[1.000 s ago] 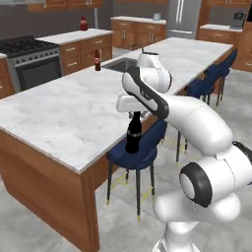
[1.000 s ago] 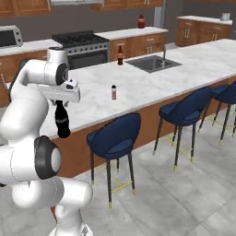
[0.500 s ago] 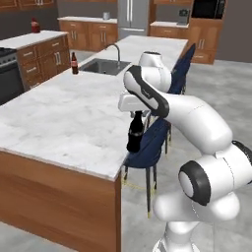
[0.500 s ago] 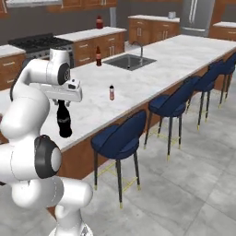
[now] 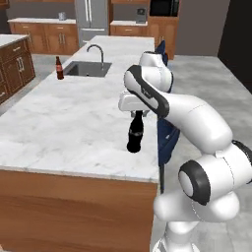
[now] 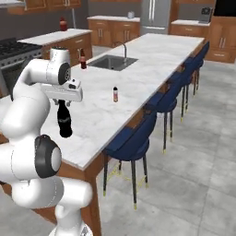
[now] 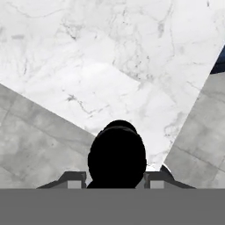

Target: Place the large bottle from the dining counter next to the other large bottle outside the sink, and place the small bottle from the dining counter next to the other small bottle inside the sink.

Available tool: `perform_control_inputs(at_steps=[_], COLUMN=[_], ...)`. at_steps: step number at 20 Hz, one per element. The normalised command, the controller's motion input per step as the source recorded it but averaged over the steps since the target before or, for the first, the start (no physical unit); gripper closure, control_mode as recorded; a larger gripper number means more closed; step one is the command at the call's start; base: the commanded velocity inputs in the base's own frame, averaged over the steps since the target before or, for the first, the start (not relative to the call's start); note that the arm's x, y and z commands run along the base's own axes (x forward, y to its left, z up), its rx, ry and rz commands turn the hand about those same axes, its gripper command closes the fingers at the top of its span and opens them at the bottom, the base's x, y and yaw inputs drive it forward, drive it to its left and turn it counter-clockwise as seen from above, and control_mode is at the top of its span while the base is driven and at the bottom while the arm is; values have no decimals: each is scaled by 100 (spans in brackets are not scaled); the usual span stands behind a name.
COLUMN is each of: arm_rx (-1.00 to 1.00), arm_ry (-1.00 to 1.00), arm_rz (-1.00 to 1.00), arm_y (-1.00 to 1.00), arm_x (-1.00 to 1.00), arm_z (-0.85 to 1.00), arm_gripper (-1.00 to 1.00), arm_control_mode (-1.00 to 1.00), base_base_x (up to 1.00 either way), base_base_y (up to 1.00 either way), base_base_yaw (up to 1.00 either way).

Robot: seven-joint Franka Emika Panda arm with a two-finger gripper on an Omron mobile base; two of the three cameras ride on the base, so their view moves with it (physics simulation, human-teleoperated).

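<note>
Gripper [image 5: 138, 112] clamped on the neck of the large bottle [image 5: 135, 133], held upright above the dining counter [image 5: 74, 123] near its stool-side edge; small bottle [image 6: 115, 94] stands on the counter, well apart.

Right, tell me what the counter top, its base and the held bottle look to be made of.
Dining counter: top looks like polished marble or a marble-look stone, white with grey veins; the base is brown wood-grain panelling. Large bottle, clamped at the neck by the gripper: glossy black, so glass or plastic; the render leaves that open.
</note>
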Motion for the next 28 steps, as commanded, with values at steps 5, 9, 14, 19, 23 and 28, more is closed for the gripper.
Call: perform_control_inputs(at_steps=[5,9,14,19,23,28], arm_rx=[0,0,0,0,0,0], arm_ry=[0,0,0,0,0,0], arm_rz=[0,0,0,0,0,0], arm_y=[0,0,0,0,0,0], arm_x=[0,0,0,0,0,0], arm_z=[0,0,0,0,0,0], arm_gripper=[100,100,100,100,100,100], arm_control_mode=[100,100,100,100,100,100], base_base_x=[0,0,0,0,0,0], base_base_y=[100,100,100,100,100,100], base_base_yaw=[-40,-39,-39,-41,-42,-44])
